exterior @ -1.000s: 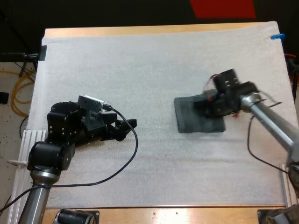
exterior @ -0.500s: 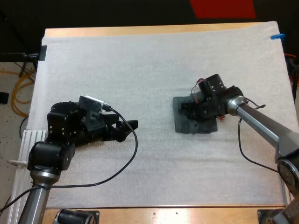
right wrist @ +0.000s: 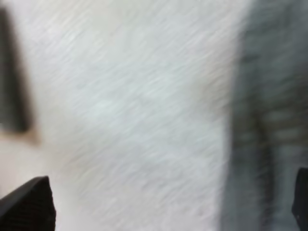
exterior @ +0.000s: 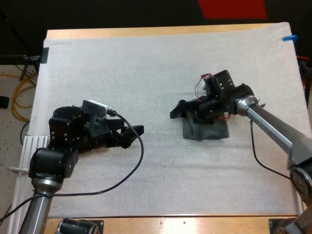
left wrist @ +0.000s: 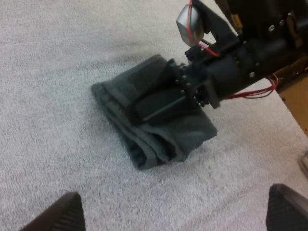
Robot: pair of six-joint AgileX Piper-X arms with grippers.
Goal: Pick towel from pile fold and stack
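A dark grey-green towel, folded into a small thick pad, lies on the white mat right of centre. My right gripper hovers low over its left half, fingers spread apart; one finger juts past the towel's left edge. From the left wrist, the towel has layered folds at its near edge and a finger of the right gripper rests across it. The right wrist view has the towel beside bare mat, between widely parted fingertips. My left gripper stands open on the mat's left side, well apart from the towel.
The white mat covers nearly the whole table, with wooden edges at the far and near sides. A white ribbed rack sits off the mat's left edge by my left arm's base.
My right gripper slid left across the towel and opened its fingers, one now reaching past the towel's left edge. The left arm stayed still.
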